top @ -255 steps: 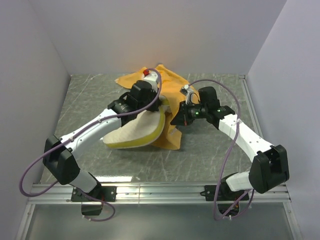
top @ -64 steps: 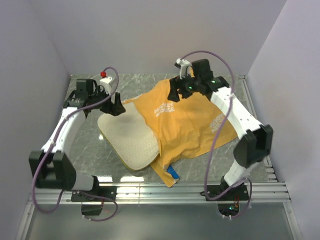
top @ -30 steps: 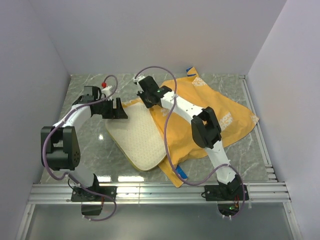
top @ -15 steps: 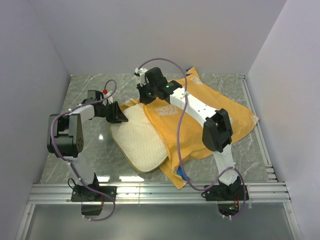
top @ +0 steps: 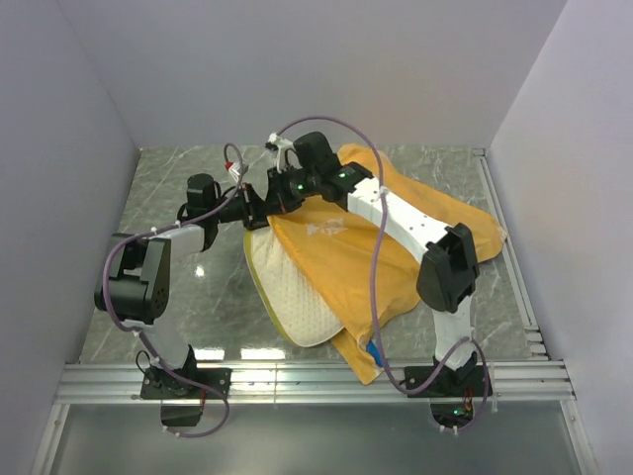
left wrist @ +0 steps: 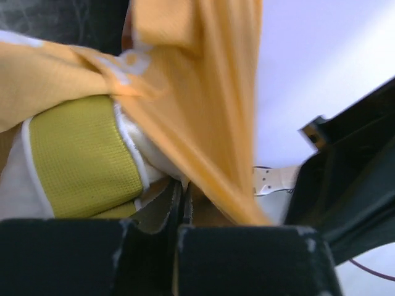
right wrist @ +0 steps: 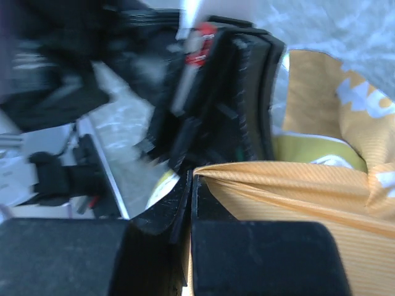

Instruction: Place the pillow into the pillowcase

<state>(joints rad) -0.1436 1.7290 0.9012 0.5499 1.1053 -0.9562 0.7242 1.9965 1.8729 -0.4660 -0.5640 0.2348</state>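
The cream-white pillow lies mid-table, its far end under the orange-yellow reverse of the pillowcase. My left gripper is at the pillow's far left corner. In the left wrist view its jaws are shut on the pillow's white edge beside the yellow-green band, with the pillowcase draped over them. My right gripper is just beside it. In the right wrist view it is shut on a pillowcase edge stretched over the pillow.
The rest of the pillowcase spreads to the right toward the table's right edge. A blue bit of its printed side shows near the front rail. The two grippers are nearly touching; the left gripper's body fills the upper left of the right wrist view.
The right gripper has pulled the pillowcase edge leftward over the pillow's far end. The left gripper and the pillow have moved right, toward the right gripper.
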